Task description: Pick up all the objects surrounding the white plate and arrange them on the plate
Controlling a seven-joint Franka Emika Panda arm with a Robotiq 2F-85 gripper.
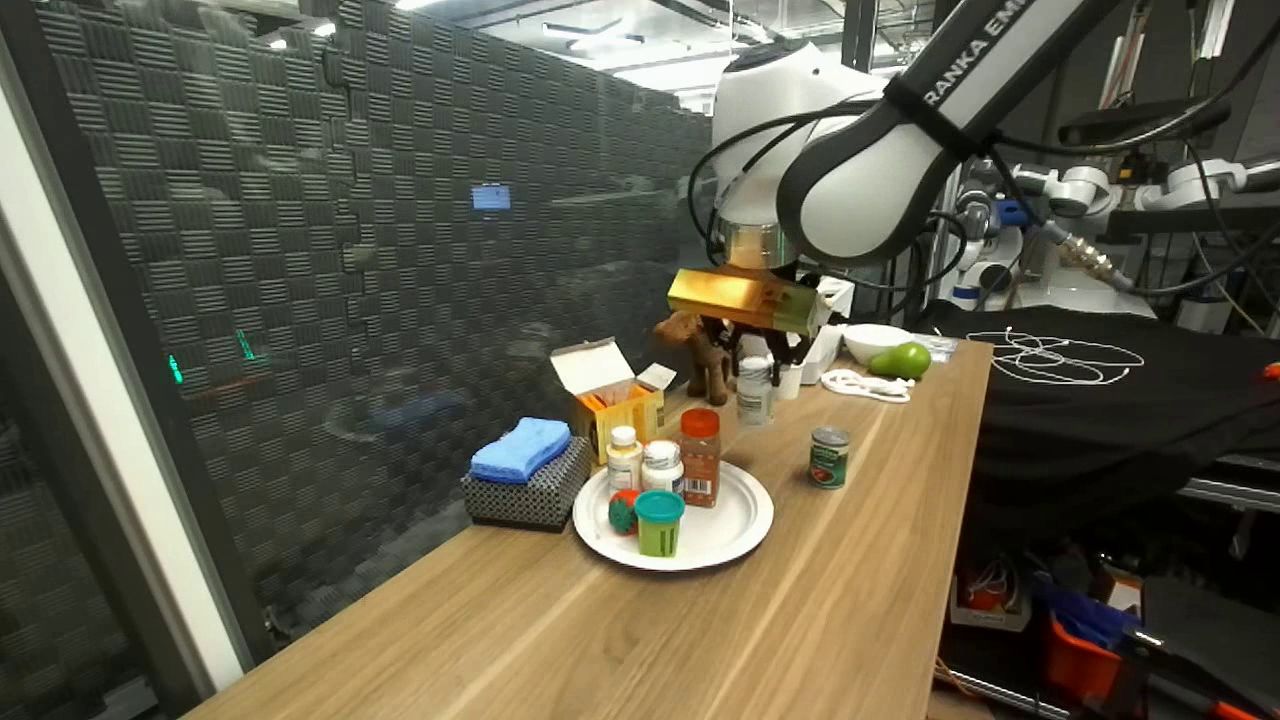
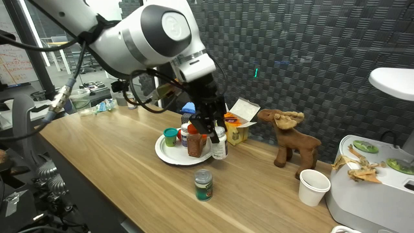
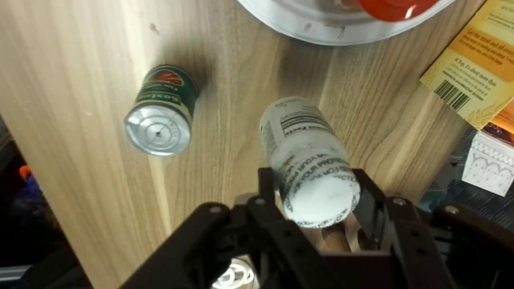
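We've a white cylindrical plastic bottle (image 3: 306, 150) nipped at the top in our pincer (image 3: 315, 182), approx. upright; wrist view puts the round white plate (image 3: 303, 29) abt. 12 o'clock of it, prob. our next heading.

Gripper (image 1: 756, 368) holds a white bottle (image 1: 755, 398) by its cap, beside the white plate (image 1: 738, 525). Plate carries two white-capped bottles (image 1: 662, 476), orange-capped bottle (image 1: 700, 458), teal-lidded tub (image 1: 659, 530), red-green item (image 1: 623, 513). Blue cloth (image 1: 520, 450) lies on dark box (image 1: 525, 500) alongside.
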